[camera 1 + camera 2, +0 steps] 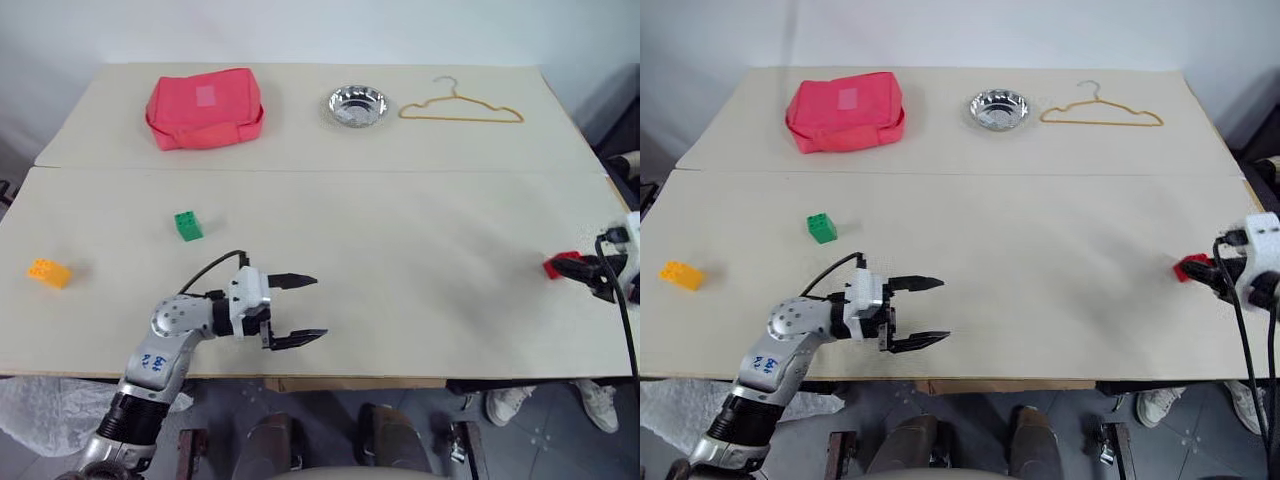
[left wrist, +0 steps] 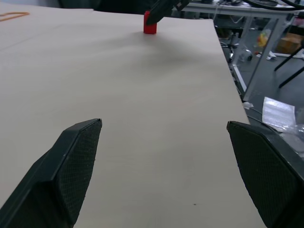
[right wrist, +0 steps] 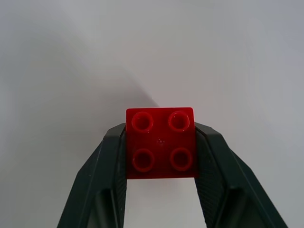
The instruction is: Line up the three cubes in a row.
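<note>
- The right tool [image 3: 160, 142] is seen clenched on the red cube [image 3: 160, 141] in the right wrist view: a black finger is pressed against each side face, and the four studs on top are shown plainly.
- In the eye views that grip is hard to make out; the red cube [image 1: 556, 266] is seen at the desk's right edge with the right tool partly cut off by the frame.
- Whether the red cube is resting on the desk [image 1: 400, 250] or lifted just off it cannot be told.
- The left tool [image 1: 298, 310] is seen released, its fingers spread wide and nothing between them, near the desk's front edge.
- In the left wrist view the red cube [image 2: 150, 24] is shown far across the bare desk, with a dark finger of the right tool against it.
- The green cube [image 1: 187, 225] is seen left of centre; the yellow cube [image 1: 49, 272] lies further left, near the edge, well apart from it.
- At the back of the desk a red pouch [image 1: 205, 108], a metal bowl [image 1: 357, 106] and a hanger [image 1: 460, 108] are seen.
</note>
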Available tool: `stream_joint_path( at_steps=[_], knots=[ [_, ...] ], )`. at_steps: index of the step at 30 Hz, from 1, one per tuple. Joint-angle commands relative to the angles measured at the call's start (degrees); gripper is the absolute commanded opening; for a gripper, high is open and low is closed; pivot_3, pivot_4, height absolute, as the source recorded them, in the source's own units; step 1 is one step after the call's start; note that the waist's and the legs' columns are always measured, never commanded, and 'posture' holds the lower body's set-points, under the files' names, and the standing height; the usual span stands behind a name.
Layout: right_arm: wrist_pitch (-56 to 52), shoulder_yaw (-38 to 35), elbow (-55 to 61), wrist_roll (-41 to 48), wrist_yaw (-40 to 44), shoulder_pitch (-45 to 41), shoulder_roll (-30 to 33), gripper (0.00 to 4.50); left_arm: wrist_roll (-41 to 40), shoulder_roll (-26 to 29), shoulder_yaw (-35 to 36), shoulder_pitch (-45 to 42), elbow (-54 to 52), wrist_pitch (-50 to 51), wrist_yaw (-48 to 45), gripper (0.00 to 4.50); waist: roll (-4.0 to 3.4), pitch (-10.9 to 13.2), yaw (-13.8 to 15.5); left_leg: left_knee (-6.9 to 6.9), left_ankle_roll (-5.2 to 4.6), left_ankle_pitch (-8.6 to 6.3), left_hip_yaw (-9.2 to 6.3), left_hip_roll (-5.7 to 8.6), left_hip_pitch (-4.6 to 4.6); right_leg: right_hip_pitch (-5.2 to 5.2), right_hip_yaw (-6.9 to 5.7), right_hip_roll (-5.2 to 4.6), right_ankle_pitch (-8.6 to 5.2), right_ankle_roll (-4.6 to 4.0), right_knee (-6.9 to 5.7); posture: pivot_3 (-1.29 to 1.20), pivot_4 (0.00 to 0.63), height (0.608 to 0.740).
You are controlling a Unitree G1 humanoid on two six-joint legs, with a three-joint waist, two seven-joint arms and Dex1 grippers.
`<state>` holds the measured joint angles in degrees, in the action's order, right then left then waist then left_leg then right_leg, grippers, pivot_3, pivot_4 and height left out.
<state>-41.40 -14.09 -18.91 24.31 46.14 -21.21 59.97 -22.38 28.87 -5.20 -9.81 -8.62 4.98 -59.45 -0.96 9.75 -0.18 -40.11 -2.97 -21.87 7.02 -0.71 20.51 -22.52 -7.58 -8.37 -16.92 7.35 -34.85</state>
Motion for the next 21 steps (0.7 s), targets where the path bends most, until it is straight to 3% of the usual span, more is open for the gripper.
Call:
stream_joint_path(
  at_steps=[1, 5, 9, 12, 17, 21],
  knots=[
    [2.8, 6.6, 9.1, -0.2, 10.2, -6.4, 2.2, 1.48, -1.9, 2.2, 3.9, 2.6, -1.7, -0.9, -0.6, 4.50, -0.04, 0.0, -0.3, 0.02, 0.03, 0.01, -0.01, -0.03, 0.00, -0.01, -0.01, 0.03, 0.00, -0.01, 0.01, 0.00, 0.150, 0.740],
    [6.6, 15.4, 15.5, 1.1, 22.4, -14.4, -2.5, 1.48, -3.4, 2.5, 6.5, 4.3, -1.2, -0.5, -0.1, 4.50, -0.02, 0.1, -1.1, 0.03, 0.13, -0.01, -0.09, -0.14, -0.02, 0.00, -0.05, 0.13, -0.03, -0.05, 0.03, 0.00, 0.150, 0.740],
    [9.4, 27.7, 9.3, -7.5, 25.3, -25.5, -10.8, 1.48, -2.1, 2.9, 6.8, 5.5, 0.2, -2.0, -0.4, 4.50, 0.07, 0.1, -0.8, -0.04, 0.12, -0.01, -0.14, 0.00, 0.03, 0.01, -0.08, -0.01, -0.02, -0.04, 0.03, 0.00, 0.150, 0.740],
    [15.8, 32.9, 1.3, -13.8, 25.6, -30.7, -16.0, 1.48, -1.7, 2.8, 6.5, 5.9, -0.1, -2.3, -0.2, 4.50, 0.07, 0.1, -0.5, -0.05, 0.10, -0.01, -0.20, 0.06, 0.12, -0.03, -0.17, -0.06, -0.02, -0.03, 0.03, 0.00, 0.150, 0.740],
    [24.8, 36.4, -6.9, -19.5, 27.6, -33.6, -20.6, 1.48, -2.1, 2.9, 6.9, 7.2, -1.8, -2.0, 0.5, 4.50, 0.07, 0.1, -0.1, -0.08, 0.10, -0.01, -0.48, 0.11, 0.58, -0.25, -0.46, -0.05, -0.02, -0.04, 0.07, 0.00, 0.150, 0.740],
    [27.9, 38.0, -6.6, -20.5, 34.7, -32.8, -21.1, 1.48, -2.4, 4.3, 8.3, 8.7, -2.4, -2.2, 0.2, 4.50, 0.07, 0.1, -0.4, -0.04, 0.10, -0.01, -0.56, 0.09, 0.63, -0.25, -0.71, -0.02, -0.02, -0.03, 0.10, 0.00, 0.150, 0.740]
  ],
)
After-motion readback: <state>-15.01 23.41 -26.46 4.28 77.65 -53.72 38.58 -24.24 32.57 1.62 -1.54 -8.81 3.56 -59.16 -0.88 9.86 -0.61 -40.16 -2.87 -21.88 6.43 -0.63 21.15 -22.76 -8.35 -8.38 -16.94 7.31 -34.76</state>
